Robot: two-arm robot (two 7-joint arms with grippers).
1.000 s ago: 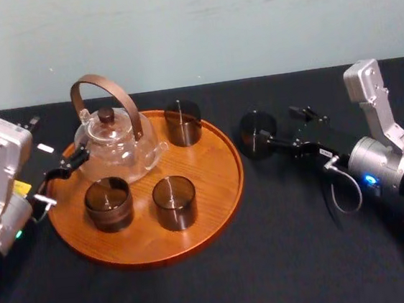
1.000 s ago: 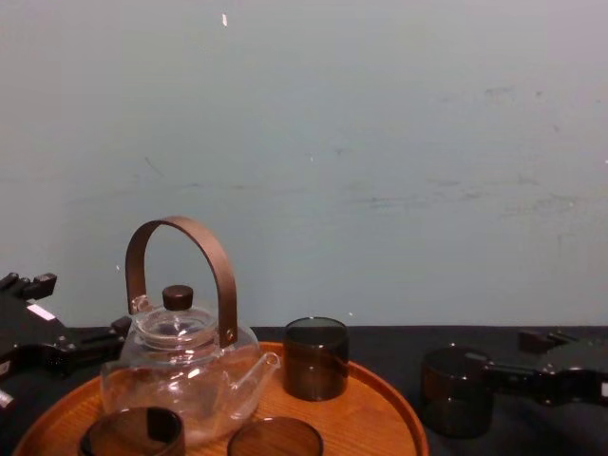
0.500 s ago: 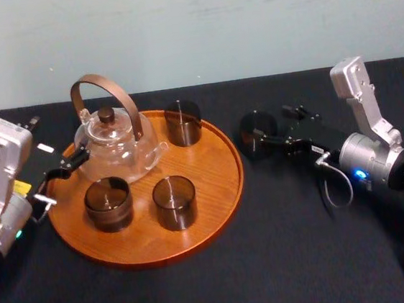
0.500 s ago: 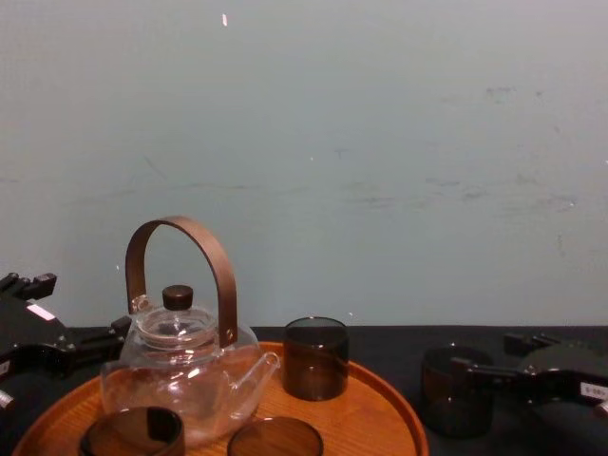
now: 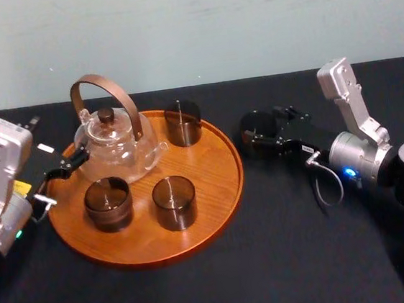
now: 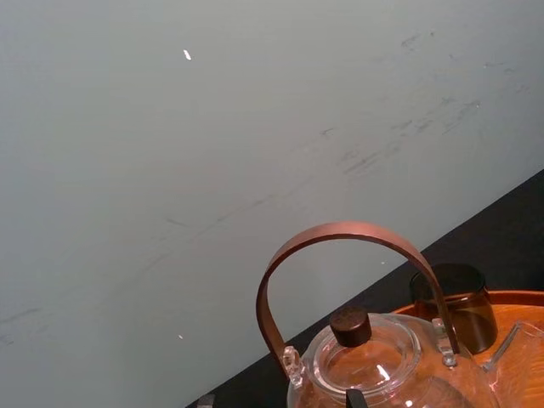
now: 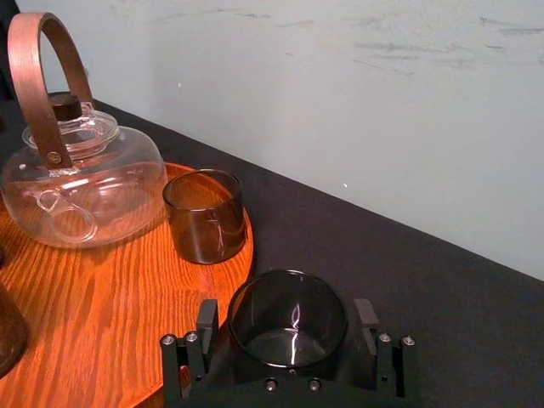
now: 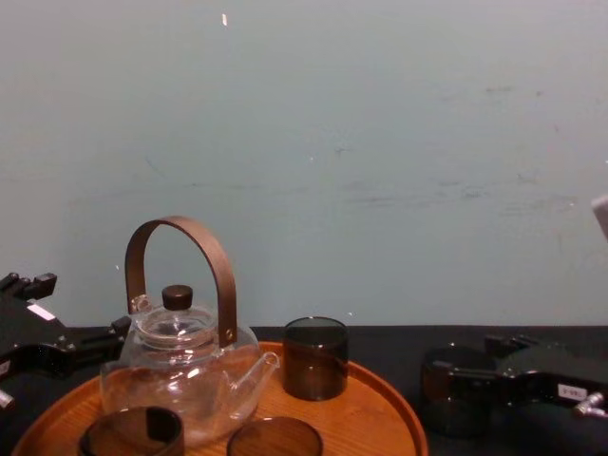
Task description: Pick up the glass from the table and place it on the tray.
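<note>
A dark smoked glass (image 5: 254,126) (image 8: 456,388) stands on the black table (image 5: 284,244), just right of the round wooden tray (image 5: 224,185). My right gripper (image 5: 267,134) (image 8: 472,378) lies low on the table. It is open, with one finger on each side of the glass (image 7: 287,327). In the right wrist view a small gap shows between each finger (image 7: 206,320) and the glass wall. My left gripper (image 5: 60,177) rests open at the tray's left edge, beside the teapot (image 5: 114,142), holding nothing.
On the tray stand a glass teapot with a brown arched handle (image 8: 185,366) and three more dark glasses (image 5: 183,122) (image 5: 108,203) (image 5: 174,201). The tray's raised rim (image 7: 246,255) lies close beside the right gripper. A pale wall rises behind the table.
My right arm has slid toward the tray, so its open fingers now straddle the glass instead of stopping short of it. The glass, the tray and the left arm have stayed put.
</note>
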